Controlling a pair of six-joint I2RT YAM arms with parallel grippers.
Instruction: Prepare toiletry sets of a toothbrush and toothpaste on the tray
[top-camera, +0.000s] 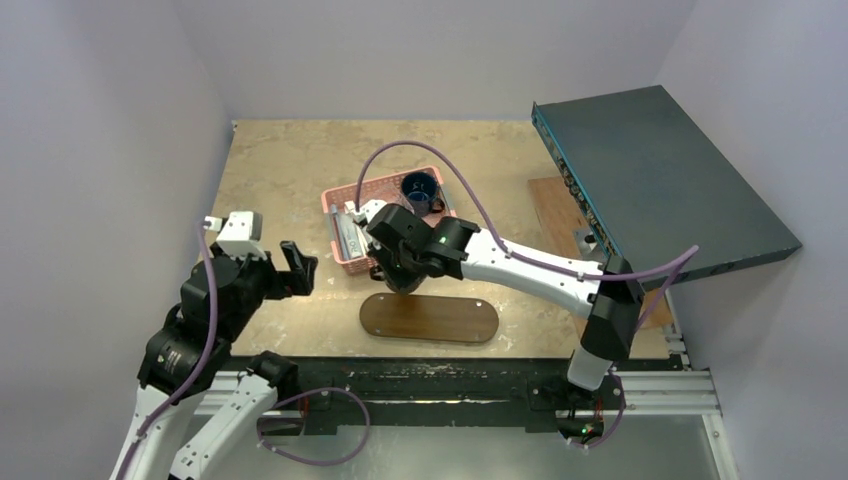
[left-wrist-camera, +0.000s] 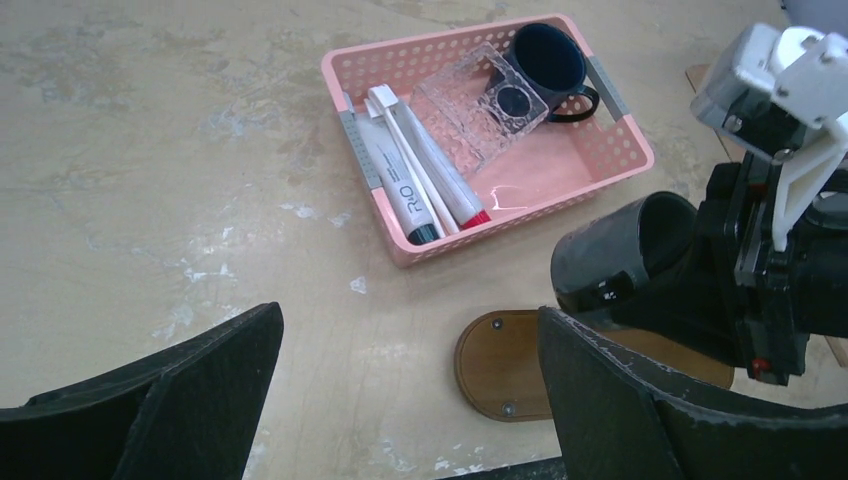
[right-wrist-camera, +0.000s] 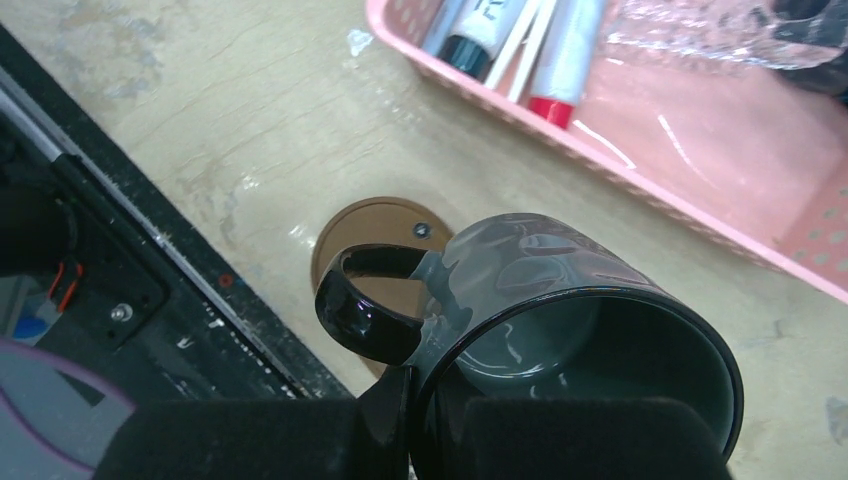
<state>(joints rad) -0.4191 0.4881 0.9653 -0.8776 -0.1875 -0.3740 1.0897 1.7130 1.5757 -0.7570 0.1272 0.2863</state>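
Observation:
The dark brown oval tray (top-camera: 440, 320) lies at the table's near edge; its left end shows in the left wrist view (left-wrist-camera: 500, 365) and the right wrist view (right-wrist-camera: 375, 225). Two grey-white toothpaste tubes (left-wrist-camera: 395, 185) and thin white toothbrushes (left-wrist-camera: 415, 160) lie in the pink basket (left-wrist-camera: 480, 45), also seen in the right wrist view (right-wrist-camera: 565, 60). My right gripper (right-wrist-camera: 470, 410) is shut on the rim of a black mug (right-wrist-camera: 570, 310), held tilted over the tray's left end (top-camera: 403, 275). My left gripper (left-wrist-camera: 410, 380) is open and empty, left of the tray.
The pink basket (top-camera: 338, 205) also holds a dark blue mug (left-wrist-camera: 545, 65) and a clear plastic dish (left-wrist-camera: 480, 100). A large grey box (top-camera: 660, 180) leans at the right over a paler wooden board (top-camera: 552, 205). The table's black front rail (right-wrist-camera: 150, 250) is on the near side of the tray.

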